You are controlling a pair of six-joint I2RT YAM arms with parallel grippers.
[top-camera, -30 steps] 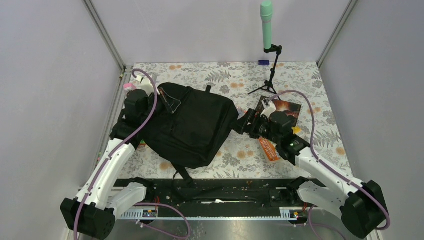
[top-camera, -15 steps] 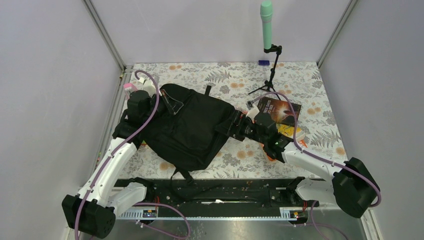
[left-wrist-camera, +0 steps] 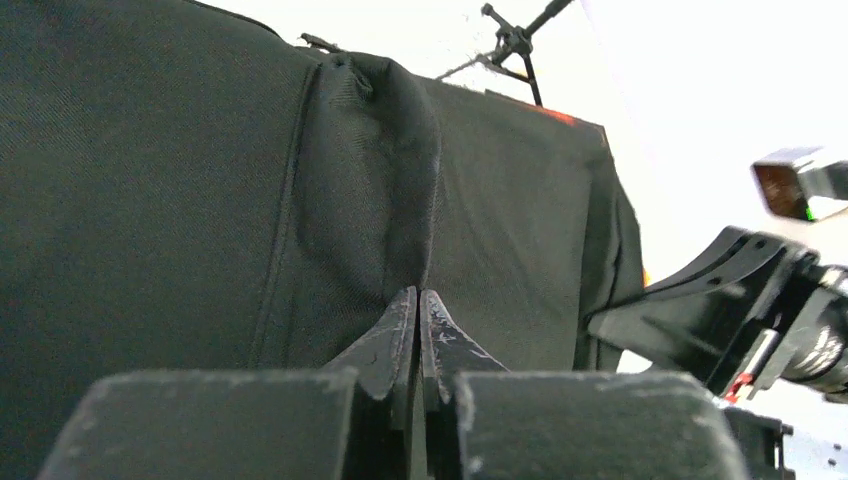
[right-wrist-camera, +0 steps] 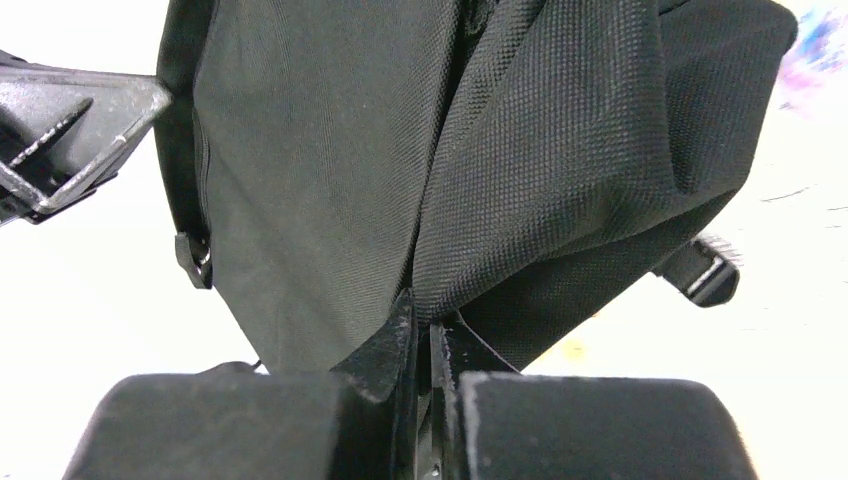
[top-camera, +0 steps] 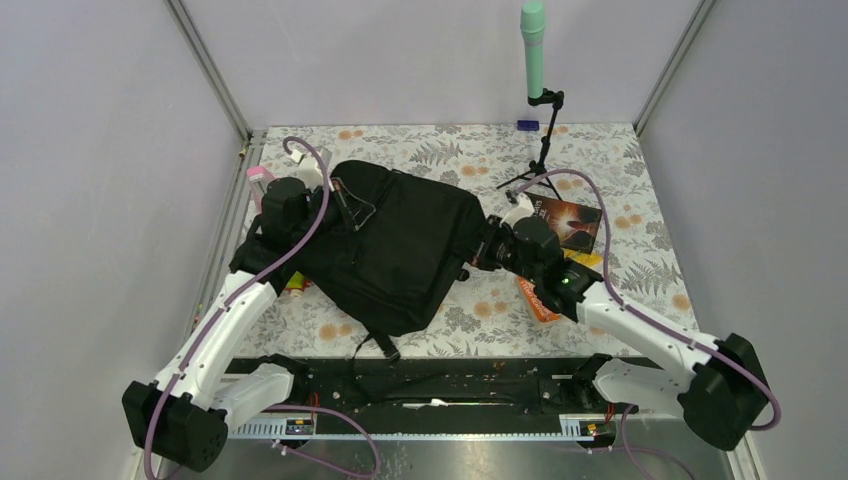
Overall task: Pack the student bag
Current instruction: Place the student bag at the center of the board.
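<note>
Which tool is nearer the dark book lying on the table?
Right. The right tool pinches the student bag at its edge nearest the book; the left tool grips the bag's opposite side, farther away.

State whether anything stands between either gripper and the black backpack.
Nothing visible does. The left gripper is shut on a raised fold of the backpack, and the right gripper is shut on fabric at its opposite side, so both touch it directly.
</note>
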